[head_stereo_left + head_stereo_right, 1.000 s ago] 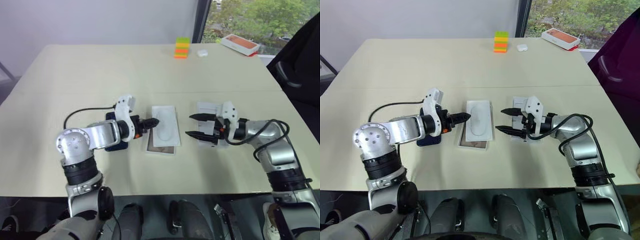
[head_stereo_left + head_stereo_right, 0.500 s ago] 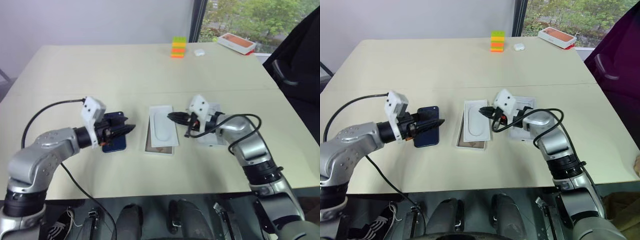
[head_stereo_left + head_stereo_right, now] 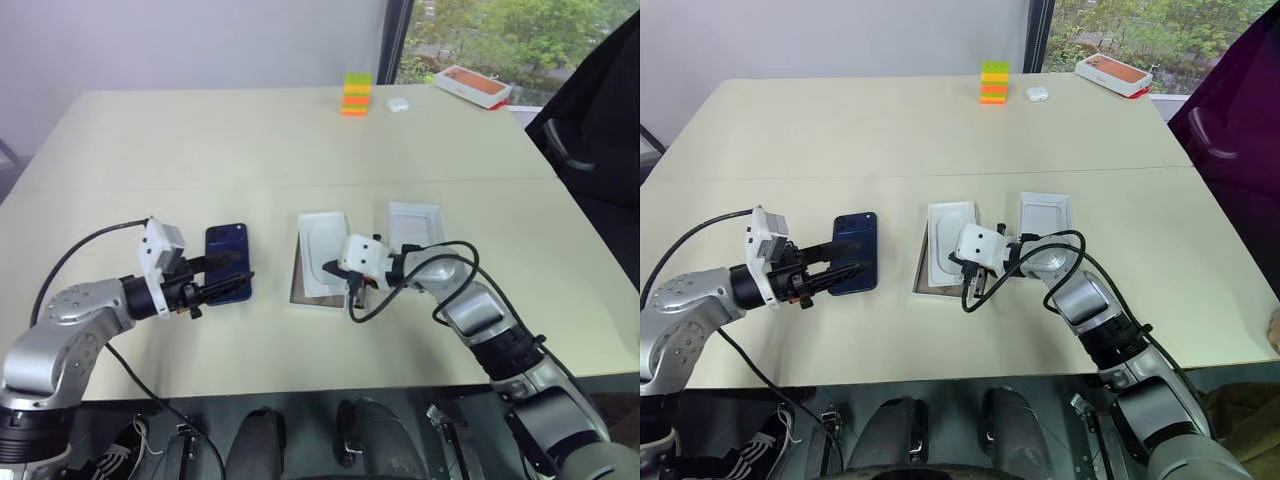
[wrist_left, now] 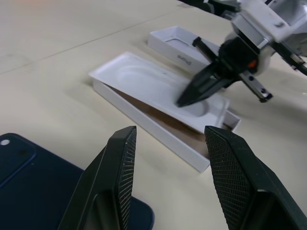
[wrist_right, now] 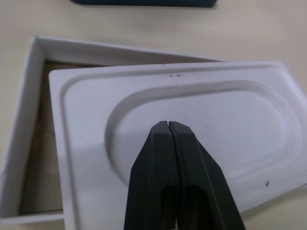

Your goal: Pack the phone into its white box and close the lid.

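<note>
Presently, right gripper (image 5: 169, 125) — fingers pressed together — rests its tip in the oval recess of the white insert (image 3: 323, 254) lying askew on the white box (image 4: 158, 132); left gripper (image 4: 168, 141), spread, holds nothing beside the phone (image 3: 228, 262).

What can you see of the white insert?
The insert is a thin white moulded tray, matte like pulp or card, with a raised rim and a shallow oval recess. A few dark specks mark it. It lies askew on the white box, one end overhanging the wall and the tan floor showing at the other, so it is not seated. The right gripper, shut, has its tips over or on the recess; contact cannot be told. It sits on the table between the phone and the lid.
</note>
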